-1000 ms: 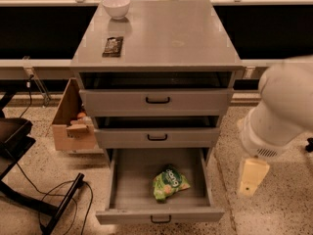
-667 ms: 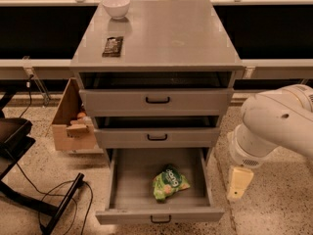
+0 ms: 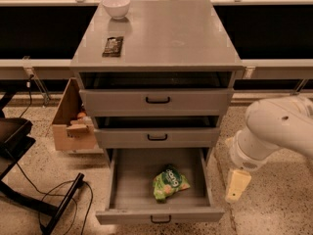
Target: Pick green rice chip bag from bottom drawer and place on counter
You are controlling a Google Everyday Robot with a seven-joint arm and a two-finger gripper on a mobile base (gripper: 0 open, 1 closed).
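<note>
While my claw (image 3: pixel 238 185) has swung nearer the bottom drawer (image 3: pixel 159 214), the green rice chip bag (image 3: pixel 169 182) lies ungrasped; whether the claw is apart or together, I cannot tell.

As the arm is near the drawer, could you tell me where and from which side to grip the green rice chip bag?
Probably from straight above: the green rice chip bag lies flat on the floor of the open bottom drawer, clear of its walls. Pinch across its puffed, crinkled middle, the narrower way. The gripper hangs outside, right of the drawer.
</note>
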